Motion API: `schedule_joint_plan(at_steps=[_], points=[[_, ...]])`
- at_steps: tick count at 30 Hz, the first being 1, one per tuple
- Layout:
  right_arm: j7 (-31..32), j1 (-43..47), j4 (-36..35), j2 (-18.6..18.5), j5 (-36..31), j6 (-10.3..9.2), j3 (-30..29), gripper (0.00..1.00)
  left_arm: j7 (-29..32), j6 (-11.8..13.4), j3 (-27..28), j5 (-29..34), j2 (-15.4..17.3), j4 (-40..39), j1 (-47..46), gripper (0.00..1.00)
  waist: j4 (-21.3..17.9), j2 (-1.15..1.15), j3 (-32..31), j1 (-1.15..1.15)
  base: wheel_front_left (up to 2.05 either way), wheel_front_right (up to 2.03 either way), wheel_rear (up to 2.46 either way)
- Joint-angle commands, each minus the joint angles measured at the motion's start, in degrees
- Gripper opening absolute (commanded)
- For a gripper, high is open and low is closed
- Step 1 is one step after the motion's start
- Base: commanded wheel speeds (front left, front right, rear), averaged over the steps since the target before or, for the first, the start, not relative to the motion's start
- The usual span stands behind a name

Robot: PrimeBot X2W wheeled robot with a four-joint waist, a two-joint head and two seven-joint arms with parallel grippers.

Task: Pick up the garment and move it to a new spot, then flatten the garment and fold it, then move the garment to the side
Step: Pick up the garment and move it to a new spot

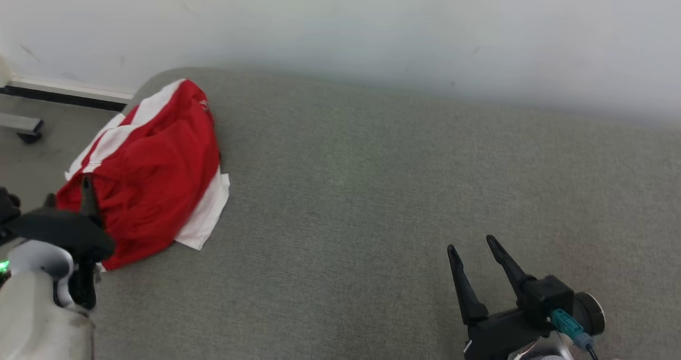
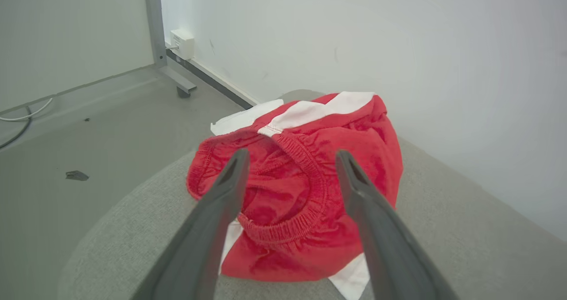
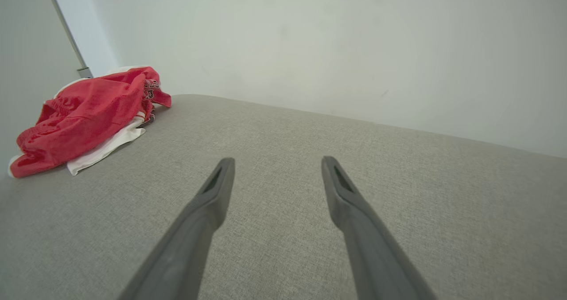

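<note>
- Left gripper (image 2: pixel 292 153) fingers stand spread wide, framing the elastic waistband (image 2: pixel 305 158) of the red-and-white shorts (image 1: pixel 154 179); I cannot tell whether the tips touch the cloth.
- Shorts lie crumpled at the far left corner of the grey upholstered surface (image 1: pixel 372 190), near the white wall (image 1: pixel 372 25).
- Right gripper (image 1: pixel 471 243) is also spread wide, over bare grey fabric, well apart from the shorts.
</note>
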Motion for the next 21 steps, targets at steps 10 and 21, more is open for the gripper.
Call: schedule_joint_plan(at_steps=[10, 21], points=[[3.8, -0.9, -8.3, -0.5, -4.0, 0.07, 0.5, 1.00, 4.6, 1.8, 4.1, -5.5, 3.0, 6.7, -10.2, 1.00, -12.5, -0.01, 14.4, 0.00, 0.00, 0.00, 0.00], [5.8, -1.0, -12.9, -0.9, -4.0, 0.07, 1.3, 1.00, 10.5, 4.4, 1.1, -2.6, 6.7, 10.1, -13.0, 0.57, -14.9, -0.01, 18.3, 0.00, 0.00, 0.00, 0.00]])
